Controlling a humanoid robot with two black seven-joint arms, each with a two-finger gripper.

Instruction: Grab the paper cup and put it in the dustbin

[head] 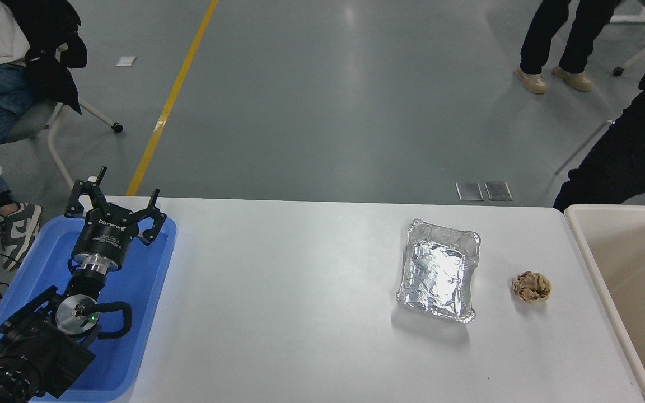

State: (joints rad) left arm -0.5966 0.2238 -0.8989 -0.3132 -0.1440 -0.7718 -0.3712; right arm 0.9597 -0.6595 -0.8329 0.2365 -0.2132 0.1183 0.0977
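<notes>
From my station I see the left gripper (114, 208) parked at the far-left corner of the table (300, 313), hanging over the blue tray (149, 291) that lies along the left edge; its jaws are spread wide with nothing between them. My right arm and its gripper do not show in this view. The dustbin (583, 246) sits against the right edge of the table, its thick cream rim running from the far-right corner down toward the near-right one, and what I can see of its inside is bare cream wall and floor. At the picture's right border, just above the dustbin's far rim, a small pale rounded shape peeks in; I cannot tell whether that is the paper cup, and I see no cup anywhere on the tabletop. Right of centre lies the foil tray (439, 271), and the crumpled brown paper ball (531, 287) rests between it and the dustbin, apart from both.
</notes>
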